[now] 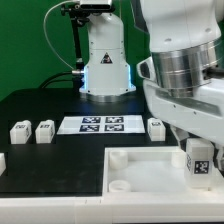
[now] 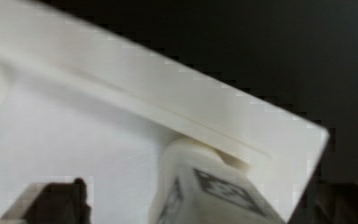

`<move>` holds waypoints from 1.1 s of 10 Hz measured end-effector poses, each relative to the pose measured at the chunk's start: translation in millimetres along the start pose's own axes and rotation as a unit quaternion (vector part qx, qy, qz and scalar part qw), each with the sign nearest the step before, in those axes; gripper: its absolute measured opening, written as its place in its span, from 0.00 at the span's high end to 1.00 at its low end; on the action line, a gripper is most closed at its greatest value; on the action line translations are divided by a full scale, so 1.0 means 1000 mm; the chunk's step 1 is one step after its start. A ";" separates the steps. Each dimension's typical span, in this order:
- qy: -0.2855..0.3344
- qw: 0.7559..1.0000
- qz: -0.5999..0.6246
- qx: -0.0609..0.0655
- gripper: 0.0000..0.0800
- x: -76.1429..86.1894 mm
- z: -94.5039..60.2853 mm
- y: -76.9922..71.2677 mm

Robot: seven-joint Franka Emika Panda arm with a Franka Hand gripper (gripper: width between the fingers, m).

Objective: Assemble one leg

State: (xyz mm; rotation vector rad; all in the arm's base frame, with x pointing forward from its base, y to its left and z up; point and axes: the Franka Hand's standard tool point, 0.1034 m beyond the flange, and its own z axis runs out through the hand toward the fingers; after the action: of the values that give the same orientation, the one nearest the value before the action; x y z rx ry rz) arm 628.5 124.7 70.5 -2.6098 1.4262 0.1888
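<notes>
A white leg (image 1: 200, 160) with a black-and-white tag stands upright at the white tray's (image 1: 130, 165) corner on the exterior view's right. My gripper (image 1: 192, 140) hangs right over it. In the wrist view the leg (image 2: 208, 185) stands between my dark fingertips (image 2: 55, 203), with a clear gap on one side, beside the tray's raised corner rim (image 2: 247, 130). My gripper (image 2: 202, 208) is open around the leg. Three more legs lie on the black table: two at the exterior view's left (image 1: 19, 131) (image 1: 44, 131) and one behind the tray (image 1: 156, 128).
The marker board (image 1: 100, 124) lies flat on the table between the loose legs. The robot base (image 1: 105, 65) stands behind it. A round corner socket (image 1: 119, 185) shows in the tray's near left corner. A white part edge (image 1: 2, 162) shows at the far left.
</notes>
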 end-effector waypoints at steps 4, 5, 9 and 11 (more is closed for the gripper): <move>0.000 0.972 -0.235 -0.012 0.19 0.001 -0.001 0.001; 0.002 0.954 -0.301 -0.016 0.19 0.001 -0.001 0.001; 0.052 0.868 -0.493 -0.015 0.19 0.010 0.001 -0.005; 0.052 0.878 -0.476 -0.014 0.51 0.010 0.001 -0.005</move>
State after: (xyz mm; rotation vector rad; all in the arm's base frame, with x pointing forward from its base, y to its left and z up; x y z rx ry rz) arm 637.7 119.4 67.6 -3.0124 0.0184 -0.0669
